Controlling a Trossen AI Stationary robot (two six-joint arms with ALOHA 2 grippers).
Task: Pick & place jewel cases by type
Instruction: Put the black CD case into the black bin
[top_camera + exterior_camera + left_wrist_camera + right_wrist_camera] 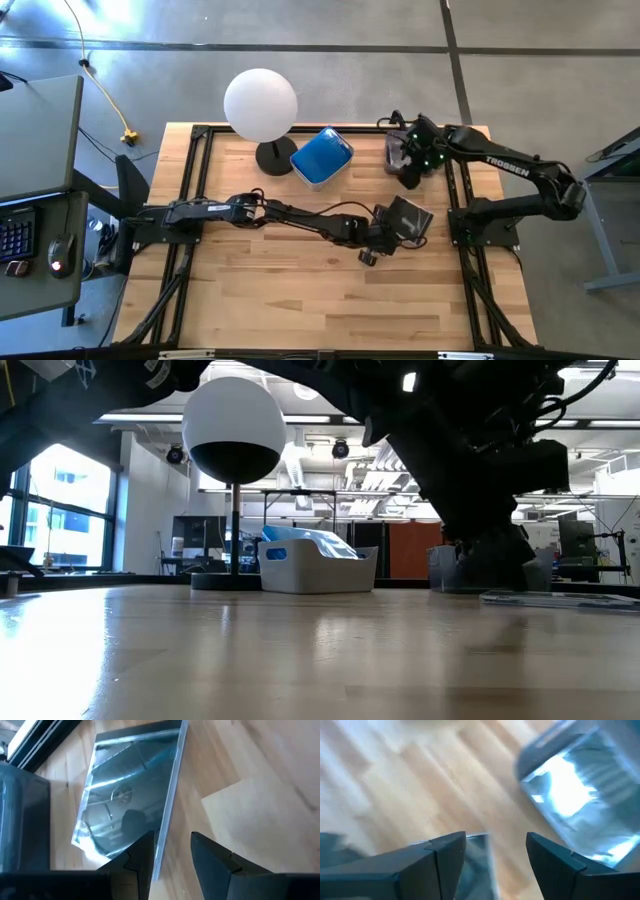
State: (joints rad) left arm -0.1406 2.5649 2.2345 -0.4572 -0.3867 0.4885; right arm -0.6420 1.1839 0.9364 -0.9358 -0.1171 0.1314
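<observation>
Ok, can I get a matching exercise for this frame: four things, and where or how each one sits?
Things:
1. globe lamp
2. white tub
3. dark-inside jewel case
4. right gripper

Places or states:
A. holds the blue jewel cases
B. in front of the clear tub, fingers open
C. at the table's far edge, left of both tubs
D. flat on the wood, at the left gripper

Pairs: 1-C, 2-A, 3-D, 4-B
</observation>
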